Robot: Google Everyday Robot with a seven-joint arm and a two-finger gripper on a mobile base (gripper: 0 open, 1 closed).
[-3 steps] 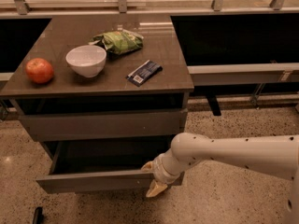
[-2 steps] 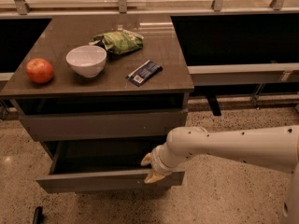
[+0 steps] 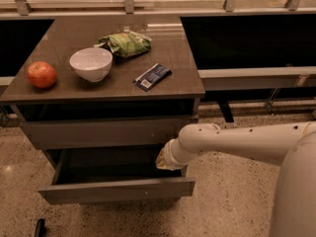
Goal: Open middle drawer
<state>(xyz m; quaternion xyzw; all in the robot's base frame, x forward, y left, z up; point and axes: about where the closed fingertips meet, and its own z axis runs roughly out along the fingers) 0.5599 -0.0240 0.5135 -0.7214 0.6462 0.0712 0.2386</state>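
The middle drawer (image 3: pixel 113 190) is a grey-brown handleless drawer. It stands pulled out from the cabinet, and its deep dark box shows behind the long flat front panel. My gripper (image 3: pixel 165 162) is at the end of the white arm (image 3: pixel 247 139), which reaches in from the right. It hangs at the right end of the open drawer, just above and behind the front panel, near the box's right wall. It hides that corner of the drawer.
The drawer front above (image 3: pixel 98 131) sits slightly out under the cabinet top (image 3: pixel 177 58). On the top lie a red apple (image 3: pixel 41 74), a white bowl (image 3: pixel 91 63), a green chip bag (image 3: pixel 126 43) and a dark snack bar (image 3: pixel 152 76). Speckled floor lies in front.
My gripper has risen from the drawer's front panel edge and moved back over the open box. The drawer stays pulled out as before.
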